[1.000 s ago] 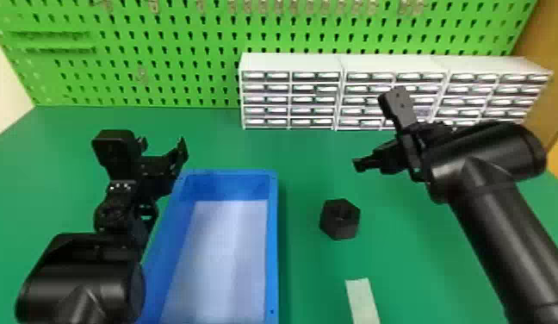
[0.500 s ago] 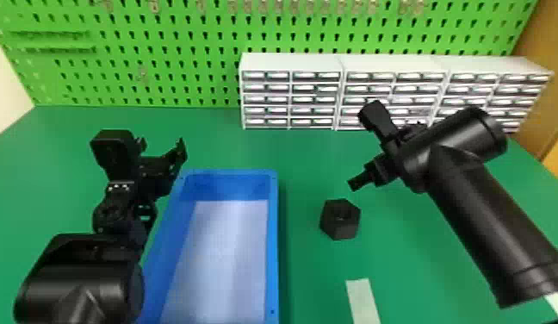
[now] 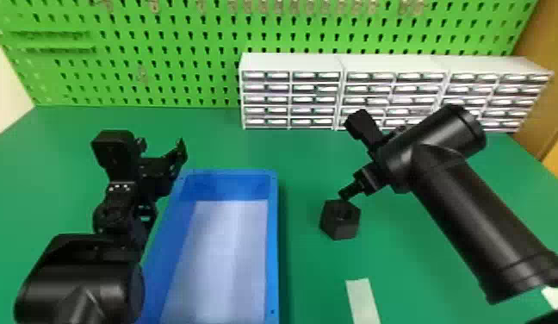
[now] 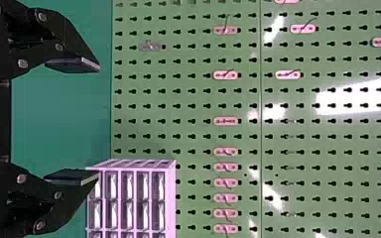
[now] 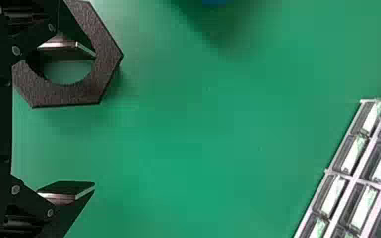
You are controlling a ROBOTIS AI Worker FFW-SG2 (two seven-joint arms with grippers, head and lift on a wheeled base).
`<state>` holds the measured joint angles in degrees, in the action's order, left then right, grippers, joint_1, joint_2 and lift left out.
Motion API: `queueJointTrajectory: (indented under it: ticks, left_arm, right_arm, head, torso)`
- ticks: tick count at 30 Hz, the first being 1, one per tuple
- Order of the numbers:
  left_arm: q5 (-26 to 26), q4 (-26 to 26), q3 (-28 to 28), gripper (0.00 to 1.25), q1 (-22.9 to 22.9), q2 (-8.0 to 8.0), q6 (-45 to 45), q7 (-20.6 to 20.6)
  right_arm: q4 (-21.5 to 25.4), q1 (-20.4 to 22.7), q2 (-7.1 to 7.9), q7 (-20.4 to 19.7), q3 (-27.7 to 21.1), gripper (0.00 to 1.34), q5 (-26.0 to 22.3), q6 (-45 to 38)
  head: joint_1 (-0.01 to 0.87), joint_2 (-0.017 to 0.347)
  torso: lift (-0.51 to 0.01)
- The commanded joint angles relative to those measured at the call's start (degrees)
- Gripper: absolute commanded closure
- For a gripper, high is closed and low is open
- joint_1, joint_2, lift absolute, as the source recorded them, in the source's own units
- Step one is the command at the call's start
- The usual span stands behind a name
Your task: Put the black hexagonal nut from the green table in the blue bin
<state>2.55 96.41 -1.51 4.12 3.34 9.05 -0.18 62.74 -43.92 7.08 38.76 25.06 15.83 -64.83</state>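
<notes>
My right end effector [image 5: 95,119], the nearer one, is spread apart; the black hexagonal nut [image 3: 346,231] sits on the table [image 3: 310,168], off-centre from that gap, toward the blue bin [image 3: 274,250] side.

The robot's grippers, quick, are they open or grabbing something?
Left gripper: open, holding nothing.
Right gripper: open, holding nothing; the black nut is close by, not gripped.

The black hexagonal nut [image 3: 339,229] looks matt and finely rough; the blue bin [image 3: 272,241], smooth plastic; the green pegboard [image 4: 357,101], glossy.
</notes>
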Motion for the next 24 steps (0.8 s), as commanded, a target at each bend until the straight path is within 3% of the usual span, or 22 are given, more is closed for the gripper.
queueJointTrajectory:
  ticks: [1, 24]
  left_arm:
    - [-0.01, -0.08, 0.02, 0.49, 0.01, 0.0, 0.0, 0.0]
    - [-0.01, -0.08, 0.1, 0.49, 0.01, 0.0, 0.0, 0.0]
  right_arm:
    - [-1.39, -0.03, -0.23, 0.0, 0.51, 0.34, -0.88, 0.14]
    - [-8.42, -0.03, -0.58, -1.58, 1.74, 0.34, -3.78, 7.35]
  head:
    - [0.686, 0.051]
    - [0.686, 0.051]
  torso:
    - [-0.096]
    - [-0.096]
